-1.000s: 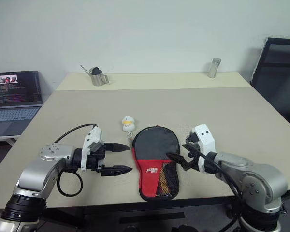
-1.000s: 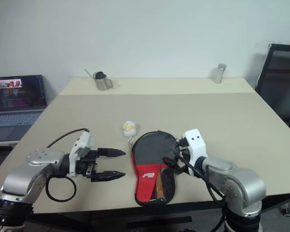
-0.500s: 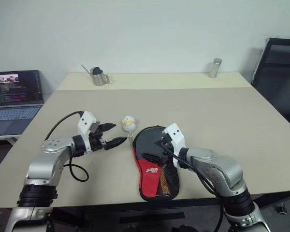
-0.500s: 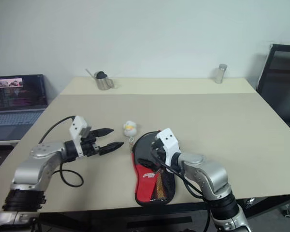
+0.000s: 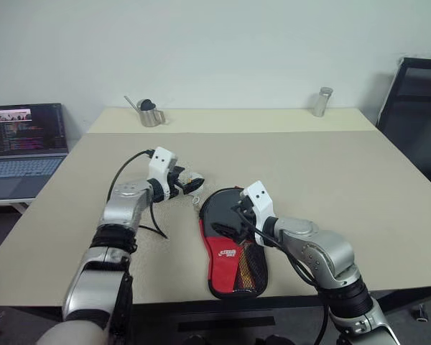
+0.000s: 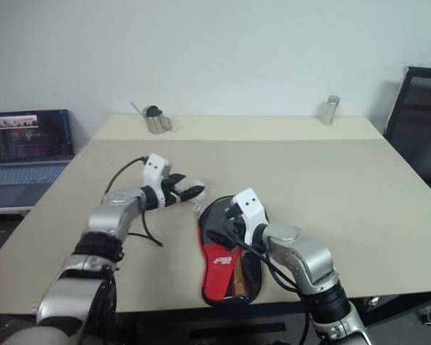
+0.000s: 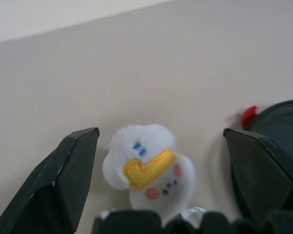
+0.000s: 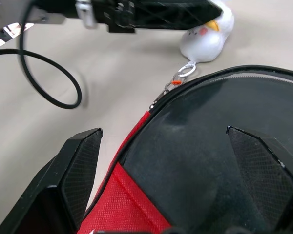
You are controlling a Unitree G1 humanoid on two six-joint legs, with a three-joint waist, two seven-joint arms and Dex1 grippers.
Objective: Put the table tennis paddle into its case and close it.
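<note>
The case (image 5: 230, 244) lies flat near the table's front edge, its black fabric head (image 8: 219, 146) pointing away from me and its red end with the mesh pocket (image 5: 250, 267) nearest me. A white plush duck charm (image 7: 146, 168) hangs on the zip pull (image 8: 178, 78) at the head's far left rim. My left gripper (image 5: 189, 184) is open, with one finger on each side of the charm. My right gripper (image 5: 226, 221) is open and hovers low over the black head. The table tennis paddle is hidden; something brownish shows through the mesh.
A laptop (image 5: 21, 140) sits on a side desk at the left. A metal watering can (image 5: 149, 113) and a metal cylinder (image 5: 320, 100) stand at the table's far edge. A black chair (image 5: 420, 108) is at the right. The left arm's cable (image 8: 53, 83) trails on the table.
My left gripper reached forward from the front left of the table to straddle the duck charm. My right gripper swung left over the case's head early on, then held still.
</note>
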